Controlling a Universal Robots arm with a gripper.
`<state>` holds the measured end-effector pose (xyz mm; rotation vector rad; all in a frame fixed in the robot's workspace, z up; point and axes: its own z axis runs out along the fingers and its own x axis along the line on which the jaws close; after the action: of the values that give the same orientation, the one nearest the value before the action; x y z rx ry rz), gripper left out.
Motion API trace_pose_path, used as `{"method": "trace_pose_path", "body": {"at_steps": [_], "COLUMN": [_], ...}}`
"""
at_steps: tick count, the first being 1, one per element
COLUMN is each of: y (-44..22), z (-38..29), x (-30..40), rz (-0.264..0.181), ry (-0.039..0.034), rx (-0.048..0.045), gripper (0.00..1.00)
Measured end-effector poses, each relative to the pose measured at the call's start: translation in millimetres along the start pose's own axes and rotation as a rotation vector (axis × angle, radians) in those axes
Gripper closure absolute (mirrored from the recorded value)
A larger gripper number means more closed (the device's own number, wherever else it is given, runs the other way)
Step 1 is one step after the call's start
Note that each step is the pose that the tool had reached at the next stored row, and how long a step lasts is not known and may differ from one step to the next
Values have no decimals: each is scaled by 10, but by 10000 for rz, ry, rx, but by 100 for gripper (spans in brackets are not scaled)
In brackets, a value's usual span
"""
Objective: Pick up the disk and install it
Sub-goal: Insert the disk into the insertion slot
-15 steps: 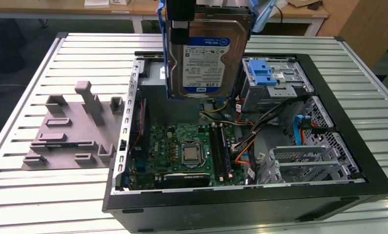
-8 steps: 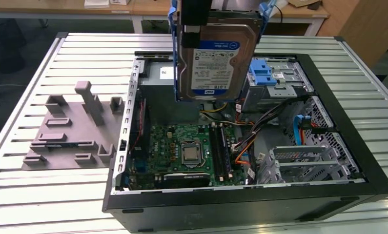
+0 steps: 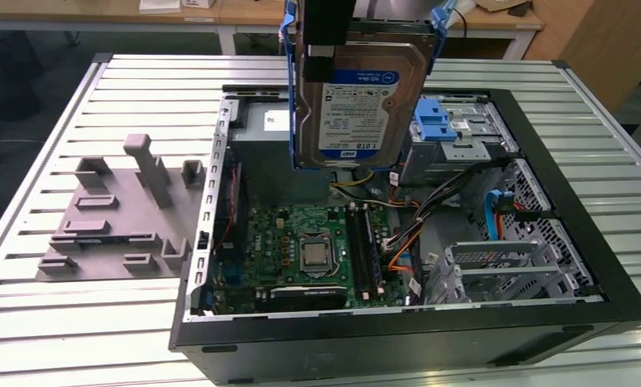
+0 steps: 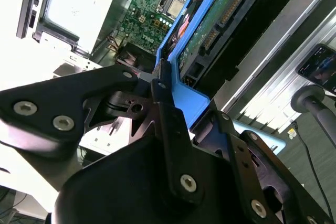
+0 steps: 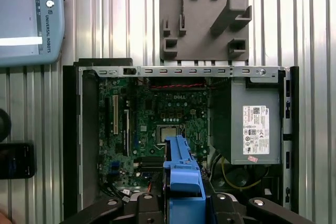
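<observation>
The disk (image 3: 358, 105) hangs upright in the upper middle of the exterior view, label facing the camera, above the open case (image 3: 406, 347) and touching nothing in it. The gripper (image 4: 178, 98) is clamped on the blue caddy that frames the disk; in the second wrist view a black finger (image 4: 160, 90) presses flat against the caddy's edge.

My judgement is that the pick-up is done and the install is not. The disk is off the table (image 3: 40, 322) and in the air, but not in the cage (image 3: 460, 129), which sits empty in the exterior view's lower right of the case. Whether the disk is lined up with the cage slot I cannot tell.

Counted:
- one disk
- one gripper
- one case, lid off
- one cage
- one motherboard (image 3: 298, 242) in the middle of the case floor
- one grey power supply (image 5: 252, 124) with a white sticker
- one grey fixture plate (image 3: 116, 210) on the table at the exterior view's left
- one pendant (image 5: 29, 19) beside the case in the first wrist view
</observation>
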<state>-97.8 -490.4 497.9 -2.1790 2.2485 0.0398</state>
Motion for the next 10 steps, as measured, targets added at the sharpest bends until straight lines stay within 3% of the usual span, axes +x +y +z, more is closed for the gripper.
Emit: {"method": "trace_pose_path", "body": {"at_steps": [10], "y": [0], "z": [-1], "x": [5], "rz": [0], "ry": [1], "rx": [0], "gripper": [64]}}
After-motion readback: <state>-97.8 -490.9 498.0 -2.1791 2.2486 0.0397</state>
